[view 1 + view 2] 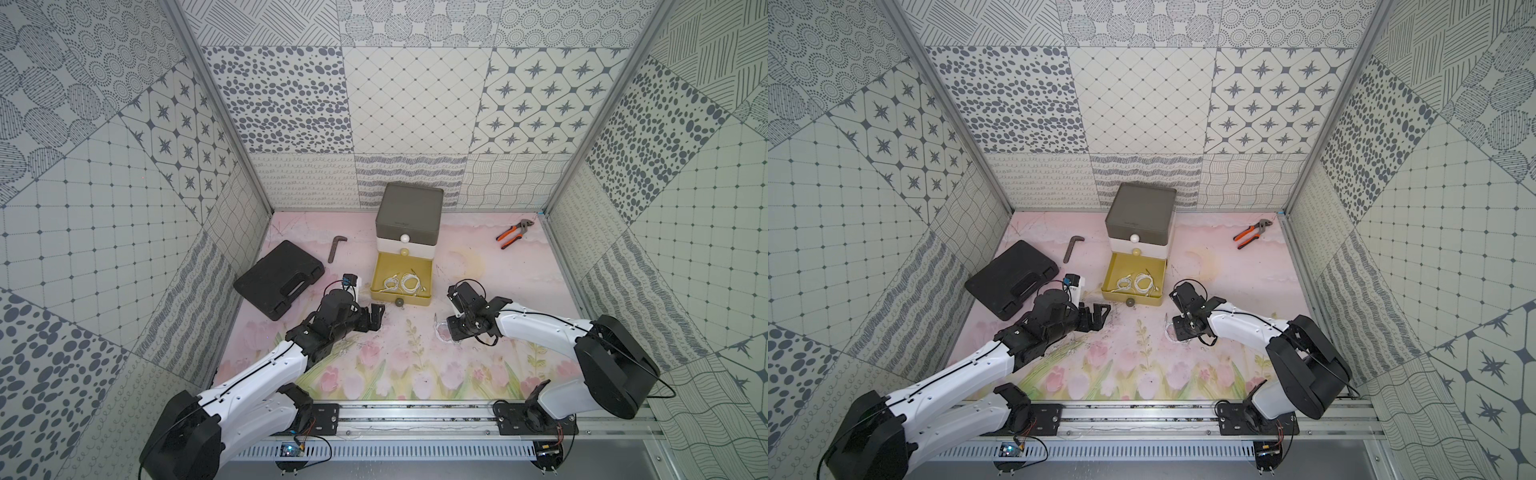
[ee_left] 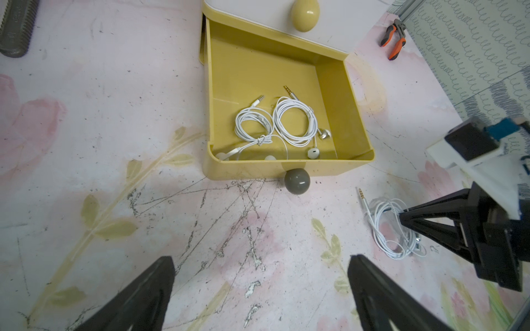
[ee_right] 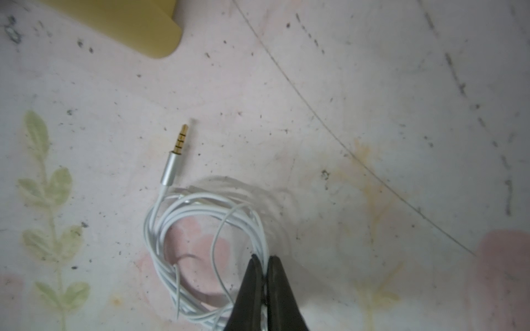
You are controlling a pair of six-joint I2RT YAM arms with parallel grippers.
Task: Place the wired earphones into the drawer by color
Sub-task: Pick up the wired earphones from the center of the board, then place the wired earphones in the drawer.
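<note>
Our right gripper had its jaws pressed together on a few strands at the edge of the loose white earphones, which lay on the floral mat just in front of the pulled-out yellow drawer. We could not tell whether the coil was clear of the mat. Its metal plug stuck out free on the far side of the loop.

We judged the bundle to be very light and limp. Its thin cable is smooth enough to slide through the pads, and the loops are likely to sag, unwind or trail an earbud once raised. We thought pinching several strands together where the coil is thickest was the sound place to hold, rather than the plug or a single stray loop.

Our left gripper hovered with its jaws wide apart and empty, near the drawer's grey ball knob. Two white sets already lay inside the drawer, the bottom tier of the cabinet.
</note>
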